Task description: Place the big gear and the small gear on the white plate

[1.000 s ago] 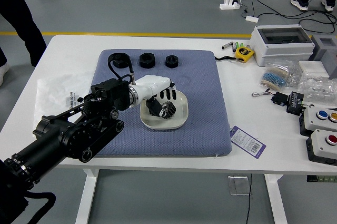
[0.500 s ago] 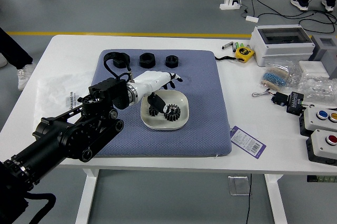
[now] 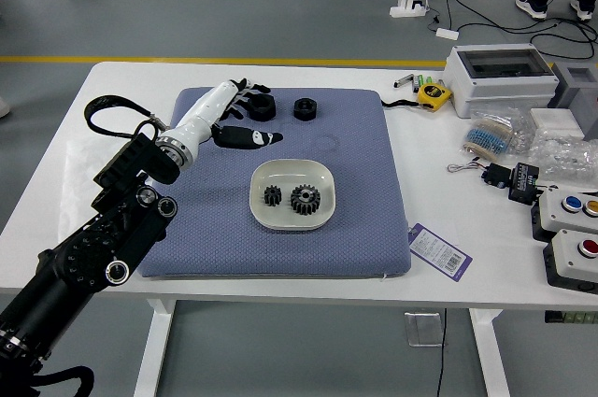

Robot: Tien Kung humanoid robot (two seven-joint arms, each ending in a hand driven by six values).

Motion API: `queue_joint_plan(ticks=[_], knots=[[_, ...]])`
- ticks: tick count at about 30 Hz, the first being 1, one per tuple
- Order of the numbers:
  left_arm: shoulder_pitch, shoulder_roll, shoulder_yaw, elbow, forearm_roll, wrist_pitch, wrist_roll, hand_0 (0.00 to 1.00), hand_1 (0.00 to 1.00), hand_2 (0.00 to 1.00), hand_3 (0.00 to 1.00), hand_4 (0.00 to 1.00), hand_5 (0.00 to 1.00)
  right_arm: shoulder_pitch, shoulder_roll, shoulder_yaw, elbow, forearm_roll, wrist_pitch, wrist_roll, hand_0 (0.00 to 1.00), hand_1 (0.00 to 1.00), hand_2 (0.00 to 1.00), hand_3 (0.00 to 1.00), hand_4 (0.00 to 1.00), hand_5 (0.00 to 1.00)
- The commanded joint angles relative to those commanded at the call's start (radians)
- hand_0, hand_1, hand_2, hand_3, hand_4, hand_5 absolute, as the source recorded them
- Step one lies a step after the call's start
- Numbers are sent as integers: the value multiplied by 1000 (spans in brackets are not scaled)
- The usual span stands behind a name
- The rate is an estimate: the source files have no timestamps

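My left hand (image 3: 254, 115) is over the mat's upper left part, up and left of the white plate, its fingers spread and holding nothing. Both gears lie inside the white plate (image 3: 292, 219): the small black gear (image 3: 272, 195) on the left, the big black gear (image 3: 305, 199) on the right, a small gap between them. My right hand is out of view.
Black round parts (image 3: 306, 109) stand along the far side of the blue mat (image 3: 364, 219), one partly behind my fingers. To the right are a tape measure (image 3: 434, 94), a label (image 3: 440, 251), a white box (image 3: 500, 77), plastic bags and button boxes (image 3: 573, 260).
My left hand has moved up and left from above the plate, its fingers spread, uncovering both gears. The gears stayed in the plate. The person's leg at the far left has mostly left the view.
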Motion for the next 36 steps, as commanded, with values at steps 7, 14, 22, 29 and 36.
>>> queue_joint_plan(ticks=[7,14,22,29,36], knots=[[104,28,-129,-96,-291,-74,43,461,552,584,622,834,265,0,0,-5,-3,9,2,4,685,658,738,587,804,714],[217,22,-212,-186,-489,-76,37,491,569,602,612,823,289,-5,2,-9,-4,18,3,7,685,658,738,587,805,713],[344,7,-264,-271,-632,-47,-31,605,591,633,616,822,327,-9,4,-12,-6,22,4,9,684,658,738,587,804,712],[403,11,-295,-313,-653,-53,-75,626,603,648,614,822,337,-8,6,-13,-7,25,4,10,684,658,739,588,804,713],[428,29,-319,-332,-578,-114,-40,671,629,665,617,824,357,-9,6,-12,-8,22,5,8,682,658,738,588,803,712]])
